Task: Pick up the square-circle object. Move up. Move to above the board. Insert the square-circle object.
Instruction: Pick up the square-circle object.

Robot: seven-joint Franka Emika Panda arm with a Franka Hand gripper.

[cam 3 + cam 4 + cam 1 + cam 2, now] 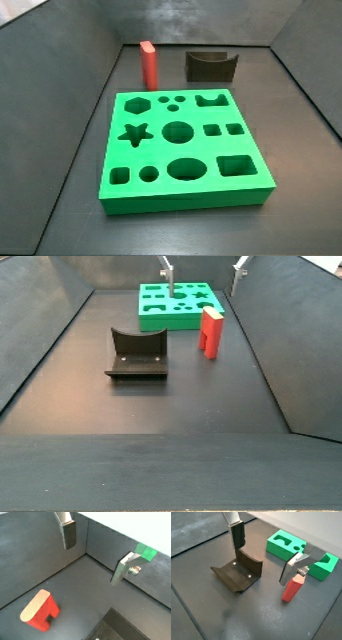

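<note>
My gripper (264, 558) hangs wide apart with nothing between its fingers (69, 536), raised clear of the dark floor. The square-circle object (292, 589) stands upright below me, close under one finger, beside the board (298, 551). The dark grey scooped block (238, 573) sits beneath my other finger, apart from the red piece.

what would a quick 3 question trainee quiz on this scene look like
1. True or false: the slim red plastic block stands upright on the floor.
2. The two-finger gripper is: A shut on the block, B open and empty above the floor.
3. Which thing lies nearest the thick green holed board: the red block or the dark grey scooped block?

Key: 1 true; 2 B; 3 the red block.
</note>
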